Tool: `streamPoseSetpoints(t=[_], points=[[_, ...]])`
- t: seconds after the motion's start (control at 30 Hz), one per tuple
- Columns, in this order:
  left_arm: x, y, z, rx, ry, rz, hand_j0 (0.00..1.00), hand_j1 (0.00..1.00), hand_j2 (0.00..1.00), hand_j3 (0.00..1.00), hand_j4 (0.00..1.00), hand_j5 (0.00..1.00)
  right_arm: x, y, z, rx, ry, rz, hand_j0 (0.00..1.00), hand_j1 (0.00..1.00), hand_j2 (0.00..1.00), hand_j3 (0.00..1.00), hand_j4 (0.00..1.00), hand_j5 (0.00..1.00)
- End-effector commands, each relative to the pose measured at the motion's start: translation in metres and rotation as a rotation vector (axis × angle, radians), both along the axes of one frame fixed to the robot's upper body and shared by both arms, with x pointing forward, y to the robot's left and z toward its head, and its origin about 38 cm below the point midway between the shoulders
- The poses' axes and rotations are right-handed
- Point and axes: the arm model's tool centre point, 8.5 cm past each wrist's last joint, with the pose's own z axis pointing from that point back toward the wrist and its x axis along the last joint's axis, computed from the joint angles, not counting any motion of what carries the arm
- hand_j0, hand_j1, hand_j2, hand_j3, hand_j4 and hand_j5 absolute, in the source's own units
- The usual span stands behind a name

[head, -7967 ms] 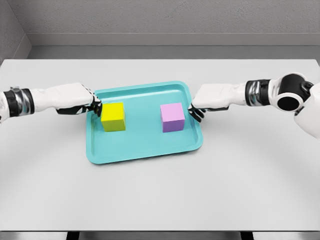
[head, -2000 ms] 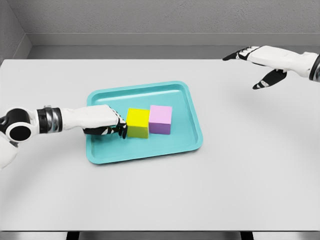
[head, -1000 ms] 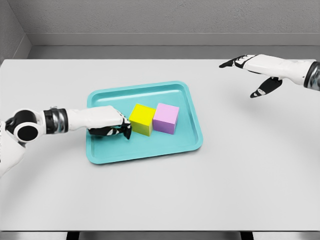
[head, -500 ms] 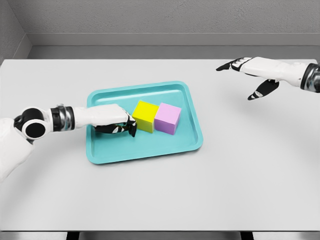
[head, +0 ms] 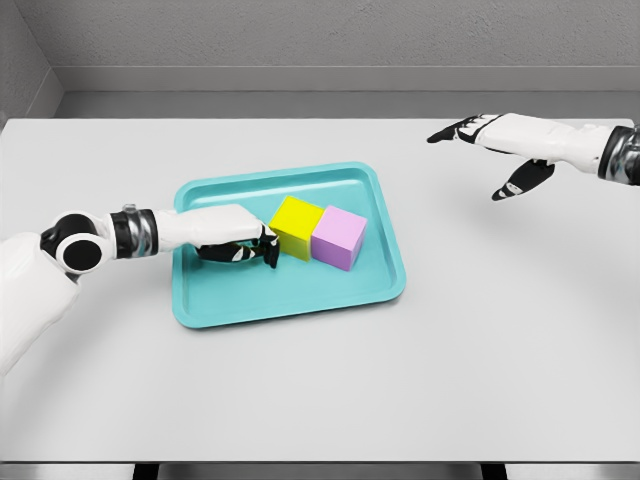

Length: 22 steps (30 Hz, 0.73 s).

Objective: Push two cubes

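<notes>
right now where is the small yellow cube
In the head view, the small yellow cube sits inside the shallow teal tray, near its middle, touching the pink cube on its right, with the left hand against its left side.

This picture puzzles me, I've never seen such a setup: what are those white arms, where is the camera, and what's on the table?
It is a simulated humanoid robot, seen from a camera on its own head looking down at a table. The two white arms are its own. A teal tray lies there holding a yellow cube and a pink cube, side by side and touching. The left hand, fingers curled, presses against the yellow cube. The right hand hovers open, far right, above the table. Nothing is gripped; the cubes are being pushed.
</notes>
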Motion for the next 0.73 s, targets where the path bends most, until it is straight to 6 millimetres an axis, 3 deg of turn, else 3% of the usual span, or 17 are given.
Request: streamPoseSetpoints(t=[0.0,0.17,0.23,0.27,0.3,0.33,0.37,0.4,0.43,0.6,0.67,0.7], points=[[0.0,0.001,-0.001,0.004,0.003,0.002,0.41,0.41,0.41,0.41,0.41,0.41,0.0,0.0,0.001,0.005,0.001,-0.002,1.0,1.0,1.0,1.0,1.0,1.0],[0.003,0.018,0.002,-0.023,0.021,0.04,0.42,0.42,0.42,0.42,0.42,0.42,0.0,-0.002,0.003,0.005,-0.004,-0.005,1.0,1.0,1.0,1.0,1.0,1.0],[0.006,0.044,0.016,-0.029,0.012,0.083,0.42,0.42,0.42,0.42,0.42,0.42,-0.001,-0.008,0.005,-0.003,-0.005,-0.015,1.0,1.0,1.0,1.0,1.0,1.0],[0.012,0.07,0.033,-0.033,-0.024,0.14,0.42,0.42,0.42,0.42,0.42,0.42,-0.002,-0.012,0.005,-0.008,-0.004,-0.022,1.0,1.0,1.0,1.0,1.0,1.0],[0.018,0.111,0.055,-0.041,-0.069,0.236,0.45,0.45,0.45,0.45,0.45,0.45,-0.002,-0.015,0.007,-0.012,-0.006,-0.026,1.0,1.0,1.0,1.0,1.0,1.0],[0.02,0.135,0.064,-0.046,-0.08,0.291,0.47,0.47,0.47,0.47,0.47,0.47,-0.002,-0.018,0.01,-0.017,-0.01,-0.032,1.0,1.0,1.0,1.0,1.0,1.0],[0.021,0.152,0.073,-0.05,-0.095,0.331,0.63,0.63,0.63,0.63,0.63,0.63,-0.002,-0.018,0.011,-0.017,-0.013,-0.031,1.0,1.0,1.0,1.0,1.0,1.0],[0.023,0.174,0.069,-0.066,-0.079,0.402,0.99,0.99,0.99,0.99,0.99,0.99,-0.003,-0.018,0.006,-0.018,-0.003,-0.032,1.0,1.0,1.0,1.0,1.0,1.0],[0.024,0.191,0.063,-0.075,-0.056,0.46,1.0,1.0,1.0,1.0,1.0,1.0,-0.003,-0.018,0.006,-0.018,-0.003,-0.032,1.0,1.0,1.0,1.0,1.0,1.0],[0.022,0.205,0.05,-0.093,-0.018,0.509,1.0,1.0,1.0,1.0,1.0,1.0,-0.009,-0.045,0.012,-0.051,-0.005,-0.078,1.0,1.0,1.0,1.0,1.0,1.0],[0.022,0.206,0.049,-0.091,-0.016,0.512,1.0,1.0,1.0,1.0,1.0,1.0,-0.014,-0.049,-0.001,-0.056,0.024,-0.085,1.0,1.0,1.0,1.0,1.0,1.0],[0.021,0.206,0.049,-0.091,-0.015,0.512,1.0,1.0,1.0,1.0,1.0,1.0,-0.017,-0.065,0.006,-0.075,0.016,-0.114,1.0,1.0,1.0,1.0,1.0,1.0]])
